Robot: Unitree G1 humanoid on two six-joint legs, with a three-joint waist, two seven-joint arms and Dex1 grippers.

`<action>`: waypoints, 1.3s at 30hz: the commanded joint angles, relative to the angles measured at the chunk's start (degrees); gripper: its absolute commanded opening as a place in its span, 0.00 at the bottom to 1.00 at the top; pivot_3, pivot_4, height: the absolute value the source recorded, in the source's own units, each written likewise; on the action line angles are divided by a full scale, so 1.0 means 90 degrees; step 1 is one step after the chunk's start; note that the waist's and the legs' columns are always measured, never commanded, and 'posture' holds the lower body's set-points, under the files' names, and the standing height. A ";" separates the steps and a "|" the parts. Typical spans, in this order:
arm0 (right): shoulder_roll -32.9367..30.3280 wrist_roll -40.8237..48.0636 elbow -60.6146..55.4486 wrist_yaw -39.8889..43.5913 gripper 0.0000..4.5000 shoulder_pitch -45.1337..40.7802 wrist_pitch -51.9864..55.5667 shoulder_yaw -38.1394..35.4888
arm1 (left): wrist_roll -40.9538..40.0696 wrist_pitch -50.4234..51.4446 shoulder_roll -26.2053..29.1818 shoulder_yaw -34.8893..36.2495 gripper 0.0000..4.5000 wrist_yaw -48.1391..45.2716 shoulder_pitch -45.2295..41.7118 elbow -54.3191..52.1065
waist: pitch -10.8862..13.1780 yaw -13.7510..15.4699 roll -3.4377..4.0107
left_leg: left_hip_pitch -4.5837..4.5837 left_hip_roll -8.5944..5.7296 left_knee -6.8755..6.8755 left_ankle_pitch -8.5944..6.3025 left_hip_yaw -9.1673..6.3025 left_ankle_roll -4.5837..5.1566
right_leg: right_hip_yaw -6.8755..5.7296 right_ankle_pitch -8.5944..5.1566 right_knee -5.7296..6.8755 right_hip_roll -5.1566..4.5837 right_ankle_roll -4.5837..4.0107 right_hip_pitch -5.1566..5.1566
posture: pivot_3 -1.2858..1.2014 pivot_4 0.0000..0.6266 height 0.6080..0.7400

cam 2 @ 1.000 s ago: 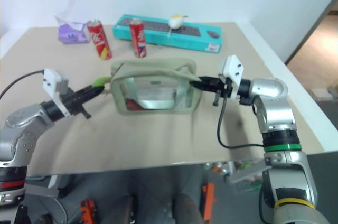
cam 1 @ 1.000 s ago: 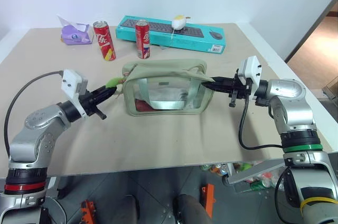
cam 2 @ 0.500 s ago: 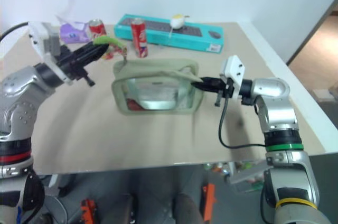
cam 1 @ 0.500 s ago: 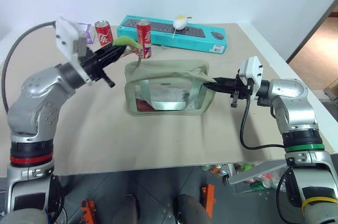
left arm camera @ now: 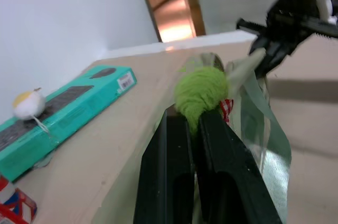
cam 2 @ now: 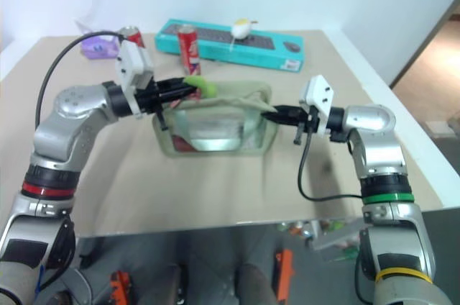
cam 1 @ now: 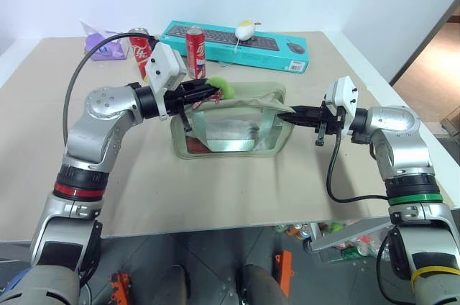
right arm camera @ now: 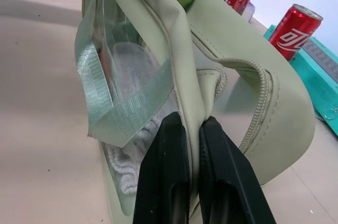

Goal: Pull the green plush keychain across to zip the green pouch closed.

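Observation:
The green pouch [cam 1: 230, 131] stands mid-table with its clear window facing me. My left gripper [cam 1: 209, 90] reaches in level over the pouch's top from its left end and is shut on the green plush keychain [cam 1: 222, 88]. In the left wrist view the fuzzy ball [left arm camera: 202, 91] sits pinched between the black fingers [left arm camera: 174, 145]. My right gripper [cam 1: 282, 113] is shut on the pouch's right end. In the right wrist view a fold of the olive fabric [right arm camera: 193, 97] is clamped there, beside the zipper track [right arm camera: 262, 94], which curves open.
Behind the pouch lie a teal keyboard box [cam 1: 277, 49] with a small white plush [cam 1: 244, 30] on it, two red cans [cam 1: 195, 52] [cam 1: 142, 47] and a purple tissue pack [cam 1: 103, 47]. The table's right edge [cam 1: 381, 82] runs close behind my right arm.
My left gripper has risen and swung right with the keychain, from beside the pouch's left end to over its top. The right gripper has kept its grip in place.

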 commanded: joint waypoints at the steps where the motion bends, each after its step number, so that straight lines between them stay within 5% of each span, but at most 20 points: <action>1: -0.0148 -0.0018 -0.0056 0.0006 0.00 -0.0123 -0.0093 -0.0131 | 0.0088 -0.0066 0.0203 -0.0014 0.01 -0.0377 -0.0199 0.0095 | 0.0000 0.0000 0.0000 | 0.0000 0.0000 0.0000 0.0000 0.0000 0.0000 | 0.0000 0.0000 0.0000 0.0000 0.0000 0.0000 | 0.52 0.24 1.00; 12: -0.0135 -0.0018 -0.0070 -0.0025 0.00 -0.0086 -0.0143 -0.0135 | -0.0150 0.0200 0.0825 0.0369 0.77 -0.1116 -0.0146 -0.0026 | 0.0001 -0.0004 0.0001 | 0.0000 0.0001 -0.0001 0.0000 -0.0001 0.0000 | -0.0001 -0.0001 0.0000 0.0000 0.0001 -0.0001 | 0.52 0.24 1.00; 23: -0.0011 -0.0088 0.0337 0.0073 0.00 -0.0366 -0.0332 -0.0007 | -0.0276 0.0581 0.1604 0.1046 0.77 -0.0908 0.0983 -0.0776 | 0.0001 -0.0009 0.0001 | 0.0000 0.0003 0.0002 0.0000 0.0001 0.0001 | 0.0000 -0.0001 0.0001 -0.0001 0.0001 -0.0001 | 0.52 0.24 1.00; 36: 0.0008 -0.0171 0.0627 0.0193 0.00 -0.0506 -0.0491 0.0015 | -0.0647 0.1024 0.1316 0.1439 0.77 -0.0048 0.1902 -0.1612 | 0.0001 -0.0016 0.0001 | 0.0003 0.0005 0.0001 0.0000 0.0002 0.0001 | 0.0001 0.0000 0.0001 -0.0001 -0.0001 0.0001 | 0.52 0.24 1.00; 39: -0.0029 -0.0153 0.0577 0.0200 0.00 -0.0448 -0.0460 -0.0005 | -0.1323 0.1556 0.1104 0.1996 0.77 0.0362 0.2035 -0.1845 | 0.0001 -0.0017 0.0001 | 0.0003 0.0005 0.0001 0.0000 0.0002 0.0001 | 0.0001 0.0000 0.0001 -0.0001 -0.0001 0.0000 | 0.52 0.24 1.00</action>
